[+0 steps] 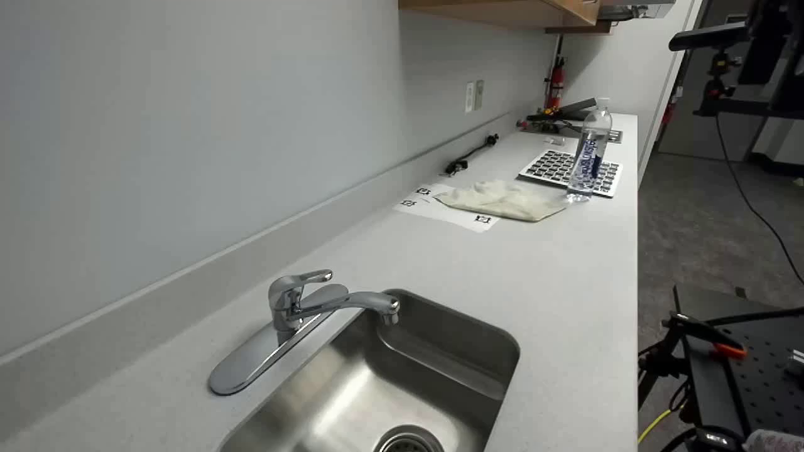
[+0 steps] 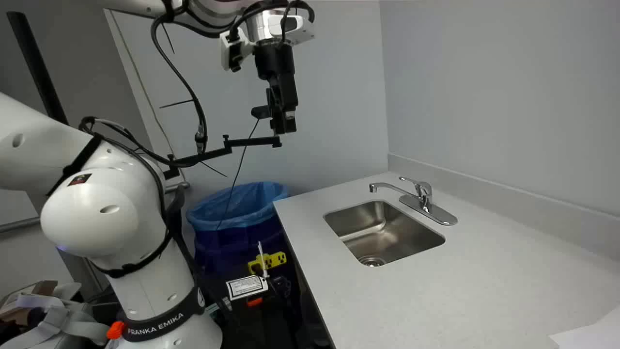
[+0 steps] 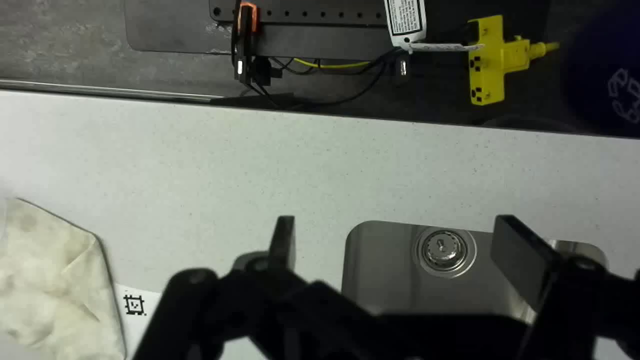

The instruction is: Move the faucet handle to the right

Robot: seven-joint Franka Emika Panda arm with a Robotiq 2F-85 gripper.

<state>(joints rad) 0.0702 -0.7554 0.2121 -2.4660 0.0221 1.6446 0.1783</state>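
The faucet handle (image 1: 317, 275) is a slim chrome lever on the faucet's rounded top. It points out over the same side as the longer curved spout (image 1: 352, 302), above it. In an exterior view the handle (image 2: 408, 181) and the spout (image 2: 395, 187) also show, at the sink's back edge. My gripper (image 2: 285, 132) hangs high above the counter, pointing down, well apart from the faucet. In the wrist view the gripper (image 3: 395, 220) has its fingers wide apart with nothing between them; the sink lies below. The faucet is not visible in the wrist view.
The steel sink (image 1: 512, 370) is set in the counter (image 2: 339, 310), with a wall (image 2: 508, 97) behind the faucet. Farther along lie a cloth (image 1: 502, 199), a marker sheet (image 1: 440, 210), a bottle (image 1: 588, 154) and a keyed white panel (image 1: 553, 166). A blue-lined bin (image 2: 237, 206) stands beside the counter.
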